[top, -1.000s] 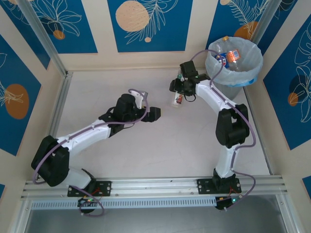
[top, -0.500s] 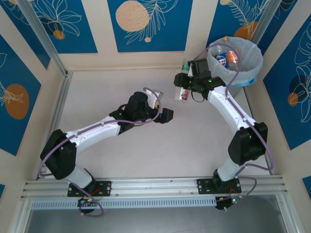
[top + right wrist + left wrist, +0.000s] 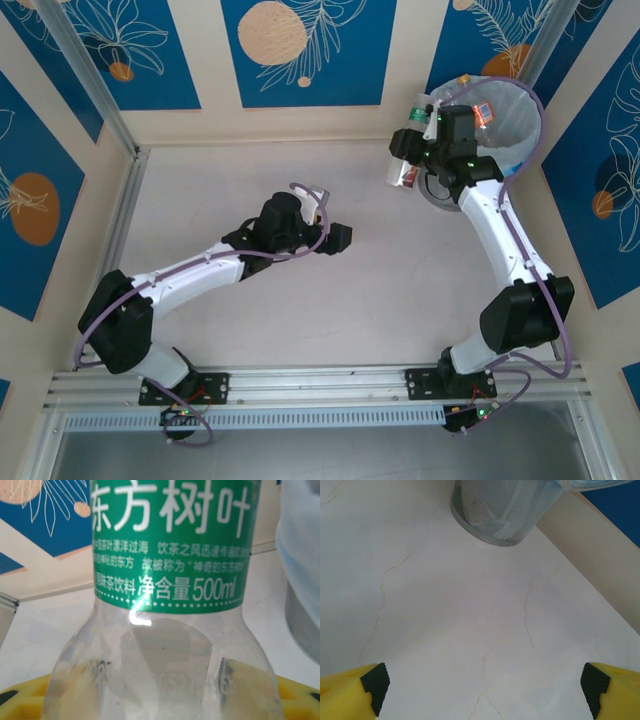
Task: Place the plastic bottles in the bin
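The plastic bottle (image 3: 407, 172), green-labelled, sat clamped in my right gripper (image 3: 422, 150), just beside the bin (image 3: 515, 135) at rim height. Other bottles (image 3: 483, 110) lay inside the bin. My left gripper (image 3: 340, 237) gaped wide over the table (image 3: 470, 605), well apart from the bin.

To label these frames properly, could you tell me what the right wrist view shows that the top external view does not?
Right wrist: readable white print on the green label of the held bottle. Top external: the open left hand, and another bottle already inside the bin. Both: the held bottle and the bin.
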{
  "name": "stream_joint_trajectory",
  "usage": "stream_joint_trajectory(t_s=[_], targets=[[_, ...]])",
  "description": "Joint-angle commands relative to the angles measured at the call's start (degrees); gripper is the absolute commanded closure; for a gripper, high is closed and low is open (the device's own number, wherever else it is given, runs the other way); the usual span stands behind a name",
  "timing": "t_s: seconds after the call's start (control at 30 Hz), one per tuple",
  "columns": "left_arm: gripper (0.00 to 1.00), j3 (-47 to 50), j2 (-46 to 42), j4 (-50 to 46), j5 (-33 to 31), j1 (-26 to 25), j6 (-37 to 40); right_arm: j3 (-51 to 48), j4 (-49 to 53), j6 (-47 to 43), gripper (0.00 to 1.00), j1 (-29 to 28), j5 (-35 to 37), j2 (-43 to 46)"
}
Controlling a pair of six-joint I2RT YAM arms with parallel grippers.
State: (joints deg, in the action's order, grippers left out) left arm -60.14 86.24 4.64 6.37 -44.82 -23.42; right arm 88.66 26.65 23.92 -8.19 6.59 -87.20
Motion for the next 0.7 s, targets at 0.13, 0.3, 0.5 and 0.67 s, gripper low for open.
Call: stream_joint_trajectory(t_s=[0.13,0.3,0.5,0.67], targets=[[0.01,0.57,-1.2,0.23,-2.71,-0.63,0.26,4.82,-4.95,1.3,0.59,6.04,-6.19,0.65],[0.0,0.55,-0.99,-0.07,-3.46,-0.69,0.04,8.57,-7.86,3.83,0.6,10.53,-8.82,-1.27],[0.01,0.17,-0.16,-0.25,-3.91,-0.66,-0.29,14.17,-9.74,4.29,0.6,14.72,-9.44,-4.2],[0.01,-0.34,0.75,-0.57,-3.47,-0.67,-0.56,19.88,-9.26,2.03,0.6,17.31,-6.12,-7.57]])
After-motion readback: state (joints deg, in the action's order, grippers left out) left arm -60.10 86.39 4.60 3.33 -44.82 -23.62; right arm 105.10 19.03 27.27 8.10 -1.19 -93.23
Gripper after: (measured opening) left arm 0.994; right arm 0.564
